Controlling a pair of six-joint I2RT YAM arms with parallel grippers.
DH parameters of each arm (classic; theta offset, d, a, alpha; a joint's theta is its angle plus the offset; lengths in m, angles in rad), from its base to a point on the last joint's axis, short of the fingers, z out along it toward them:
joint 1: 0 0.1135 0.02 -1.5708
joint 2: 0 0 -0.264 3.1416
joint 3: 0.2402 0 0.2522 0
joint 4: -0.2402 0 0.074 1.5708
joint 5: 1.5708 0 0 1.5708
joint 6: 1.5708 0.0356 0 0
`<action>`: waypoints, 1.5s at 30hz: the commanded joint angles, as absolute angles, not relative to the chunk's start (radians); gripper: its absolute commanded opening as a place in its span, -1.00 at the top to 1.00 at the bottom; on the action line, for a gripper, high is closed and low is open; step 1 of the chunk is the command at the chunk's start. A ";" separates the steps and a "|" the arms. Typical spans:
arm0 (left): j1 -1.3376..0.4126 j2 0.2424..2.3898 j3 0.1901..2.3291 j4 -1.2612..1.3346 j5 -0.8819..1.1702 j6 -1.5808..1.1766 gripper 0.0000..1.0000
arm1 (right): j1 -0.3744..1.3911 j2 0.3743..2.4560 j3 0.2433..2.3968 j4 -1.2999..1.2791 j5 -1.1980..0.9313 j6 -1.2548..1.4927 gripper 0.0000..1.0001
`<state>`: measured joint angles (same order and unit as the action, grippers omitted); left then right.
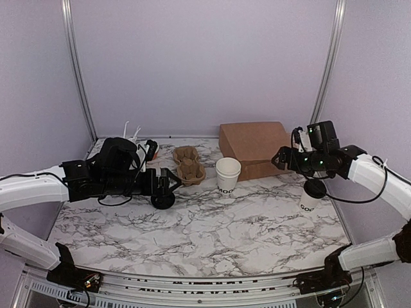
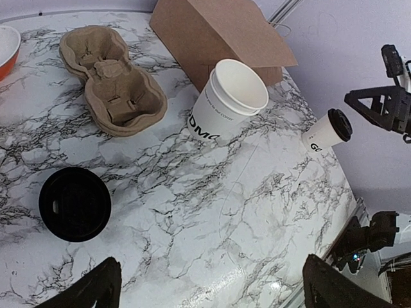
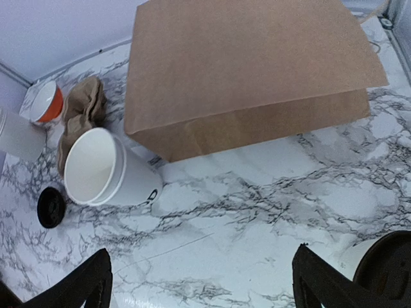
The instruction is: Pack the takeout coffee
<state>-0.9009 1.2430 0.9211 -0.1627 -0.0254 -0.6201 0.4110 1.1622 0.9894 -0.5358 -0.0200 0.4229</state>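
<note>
Marble table [image 1: 212, 237]: carries all items.
Takeout coffee [image 1: 313, 194]: upright, lidded, close beside right claw on its near side, apart from it.
Right claw [image 1: 282, 158]: released, jaws wide, empty, facing brown paper bag [image 1: 253, 149].
Left claw [image 1: 168, 183]: released, jaws wide, empty, over loose black lid [image 1: 163, 201].
Lidless cup [image 1: 227, 175]: between both claws.

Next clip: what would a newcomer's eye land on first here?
A big brown paper bag sits at the back right of the marble table. A lidless white cup stands before its left corner; the lidded takeout coffee stands near the right edge, beside the open right pincer.
</note>
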 commanded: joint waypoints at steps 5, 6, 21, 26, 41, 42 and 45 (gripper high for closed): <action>-0.870 1.248 0.994 -0.205 0.064 -0.576 -0.98 | 0.048 1.414 1.107 -0.290 -0.222 0.471 -0.90; -0.865 1.247 0.996 -0.205 0.066 -0.570 -0.98 | 0.020 1.452 1.128 -0.273 -0.244 0.468 -0.90; -0.724 1.316 1.097 -0.223 0.188 -0.532 -0.98 | -0.141 1.910 1.455 -0.138 -0.362 0.432 -0.86; -0.693 1.330 1.121 -0.229 0.220 -0.538 -0.99 | -0.201 2.022 1.535 -0.098 -0.423 0.469 -0.78; -0.651 1.356 1.147 -0.247 0.229 -0.547 -0.98 | -0.212 2.319 1.860 -0.061 -0.624 0.544 -0.45; -0.652 1.357 1.149 -0.247 0.230 -0.549 -0.98 | -0.211 2.328 1.866 -0.065 -0.648 0.531 -0.45; -0.652 1.361 1.152 -0.248 0.231 -0.551 -0.98 | -0.198 2.341 1.861 -0.080 -0.705 0.491 -0.46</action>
